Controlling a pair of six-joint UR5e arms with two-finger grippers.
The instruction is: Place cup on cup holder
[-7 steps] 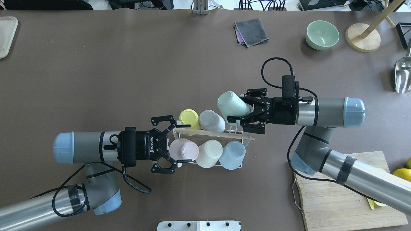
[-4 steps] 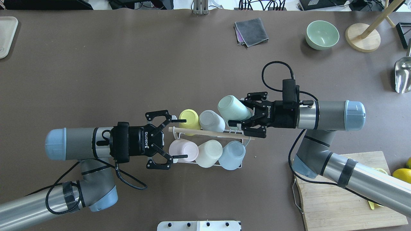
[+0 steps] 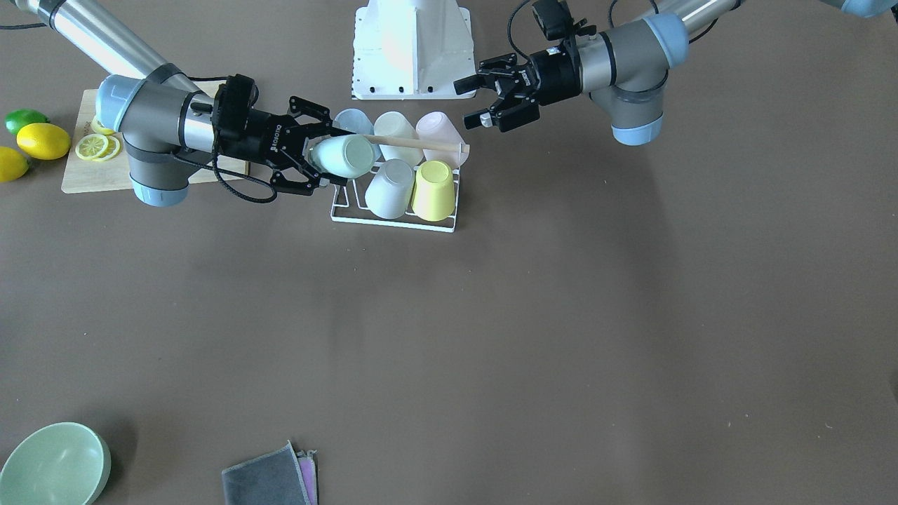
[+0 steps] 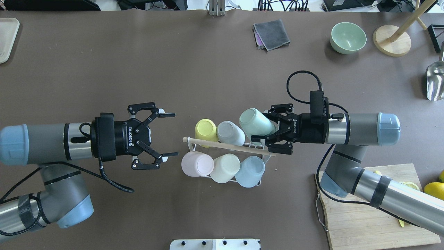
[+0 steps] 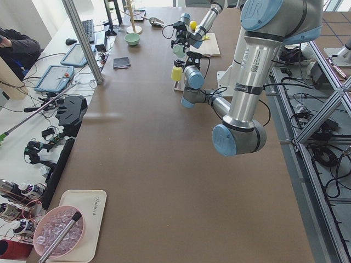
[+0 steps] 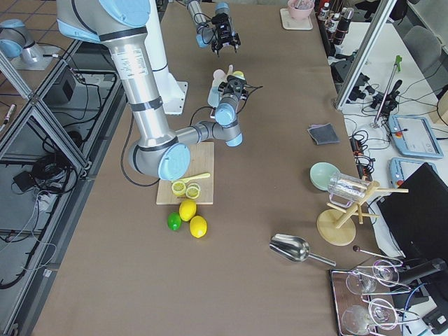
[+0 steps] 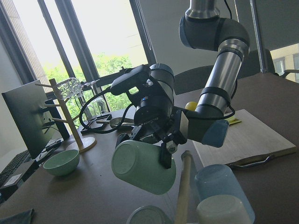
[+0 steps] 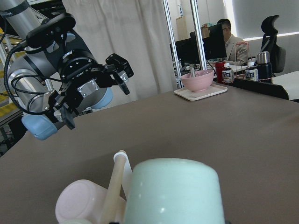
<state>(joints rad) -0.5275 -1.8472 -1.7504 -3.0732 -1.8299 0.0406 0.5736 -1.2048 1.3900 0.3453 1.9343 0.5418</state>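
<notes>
Right tool (image 4: 261, 125) pinches a tilted mint cup (image 4: 255, 121) over the rack's (image 4: 229, 147) one free corner; left tool (image 4: 174, 134) hangs spread, apart. Let go off-centre, the cup could miss its prong, bump the grey cup (image 4: 230, 132) or tumble onto the table (image 4: 208, 69).

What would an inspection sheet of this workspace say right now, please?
Surface: brown table, no spills seen.
Job's things: cup holder carries five upturned cups; the mint cup is tilted over its free corner spot; whether it is seated cannot be told.
Clutter: grey cloth, green bowl, metal scoop, cutting board, lemons.
Grippers: right gripper shut on the mint cup; left gripper open, empty, apart from the holder.
Cables: a black cable loops at each wrist, clear of the cups.
Surroundings: seated person beyond the table's end.
</notes>
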